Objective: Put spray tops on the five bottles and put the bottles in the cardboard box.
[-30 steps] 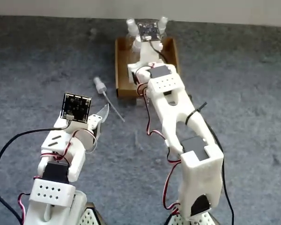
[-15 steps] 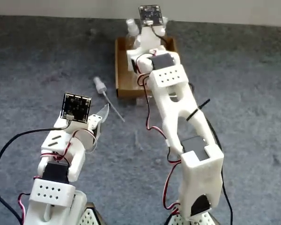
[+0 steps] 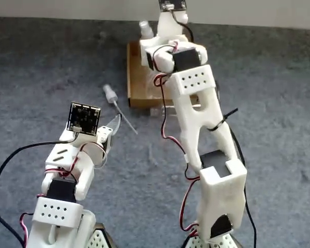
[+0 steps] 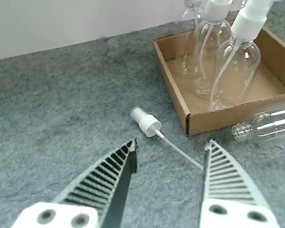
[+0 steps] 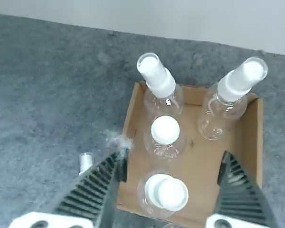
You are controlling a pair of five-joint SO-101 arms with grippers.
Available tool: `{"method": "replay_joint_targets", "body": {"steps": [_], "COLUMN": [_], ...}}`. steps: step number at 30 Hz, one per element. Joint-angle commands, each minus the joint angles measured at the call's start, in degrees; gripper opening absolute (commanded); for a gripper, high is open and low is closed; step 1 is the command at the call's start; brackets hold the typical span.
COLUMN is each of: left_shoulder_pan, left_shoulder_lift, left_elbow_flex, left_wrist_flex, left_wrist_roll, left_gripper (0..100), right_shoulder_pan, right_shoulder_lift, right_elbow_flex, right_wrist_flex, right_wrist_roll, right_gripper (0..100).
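Carrying everything is a grey, fuzzy table (image 3: 51, 62), and the cardboard box (image 3: 137, 98) sits on it toward its far edge. The right arm (image 3: 196, 103) stretches out over the box from the near side. Its right gripper (image 5: 173, 159) hangs above the box's open top with the jaws spread wide apart and nothing between them. The left arm (image 3: 72, 165) is folded well short of the box, off its left front corner. The left gripper (image 4: 170, 149) points toward that corner, its jaws likewise apart and empty. Inside the box stand four bottles of clear plastic, each upright and each with a white spray top fitted. Two are against the far wall (image 5: 164, 102) (image 5: 216, 116), one is near the middle (image 5: 165, 135), and one is close to the front wall (image 5: 166, 194). A fifth bottle (image 4: 268, 124) lies on its side outside the box, just beside the front wall, and its neck is bare. The last spray top (image 4: 145, 121) lies loose on the table near the box's left front corner, apart from the cardboard. Its thin tube trails away from the box toward the left gripper.
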Motion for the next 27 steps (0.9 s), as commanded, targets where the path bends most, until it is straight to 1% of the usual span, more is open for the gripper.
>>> {"method": "replay_joint_targets", "body": {"steps": [1, 6, 11, 13, 15, 19, 23, 26, 27], "left_shoulder_pan": [-0.6, -0.6, -0.7, -0.7, -0.7, -0.7, -0.7, -0.7, -0.7], "left_shoulder_lift": [-0.1, -0.1, -0.1, -0.1, -0.1, -0.1, -0.1, -0.1, -0.1], "left_elbow_flex": [-0.4, -0.4, -0.4, -0.4, -0.4, -0.4, -0.4, -0.4, -0.4], "left_wrist_flex": [-1.7, -1.7, -1.7, -1.7, -1.7, -1.7, -1.7, -1.7, -1.7], "left_wrist_roll": [0.4, 0.4, 0.4, 0.4, 0.4, 0.4, 0.4, 0.4, 0.4], "left_gripper": [17, 17, 17, 17, 17, 17, 17, 17, 17], "right_shoulder_pan": [-0.4, -0.5, -0.5, 0.5, 3.6, 8.7, 12.4, 13.1, 13.1], "right_shoulder_lift": [-1.4, -1.4, -1.4, -1.8, -2.8, -5.3, -10.3, -13.5, -13.9], "right_elbow_flex": [-8.9, -16.9, -22.5, -23.7, -23.3, -16.5, -3.0, 8.2, 11.7], "right_wrist_flex": [6.7, 17.7, 32.0, 32.4, 32.5, 32.5, 32.5, 32.0, 30.6], "right_wrist_roll": [0.7, 1.4, 12.5, 15.4, 16.9, 20.1, 29.9, 39.0, 40.0], "right_gripper": [25.6, 25.6, 25.6, 25.6, 25.6, 25.6, 25.6, 25.6, 25.6]}}
